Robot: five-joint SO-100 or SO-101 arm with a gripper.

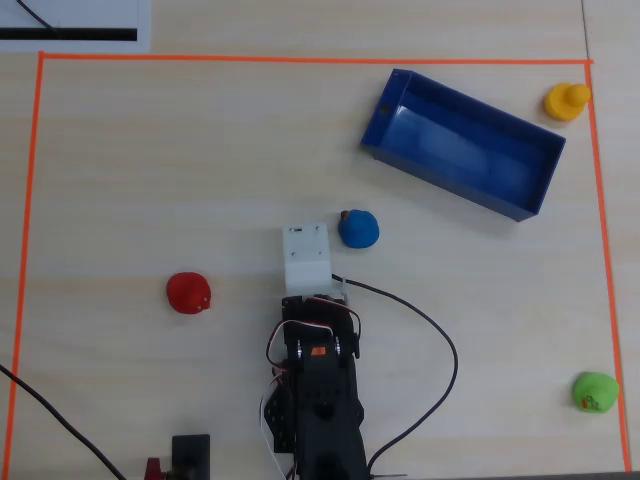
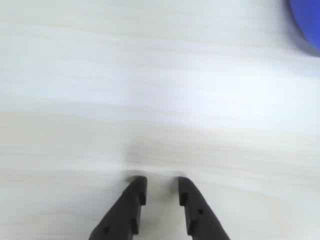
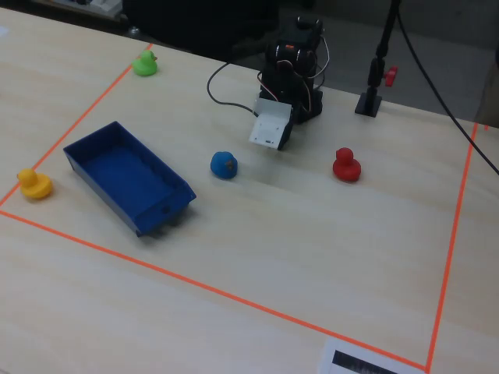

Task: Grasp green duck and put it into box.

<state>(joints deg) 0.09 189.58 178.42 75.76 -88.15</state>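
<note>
green duck: we're seeing one green duck [image 1: 595, 391], sitting in the bottom-right corner of the overhead view, just inside the orange tape [image 1: 320, 60], well apart from everything else
box: one box [image 1: 463, 143], lying empty at the upper right
other ducks: we're counting three, a yellow duck [image 1: 566, 100] beside the box, a blue duck [image 1: 358, 228] near the arm, a red duck [image 1: 188, 293] off to its left
gripper: the gripper [image 2: 160, 187] is hanging over bare table [image 2: 150, 90], jaws slightly parted, gripping nothing
</note>
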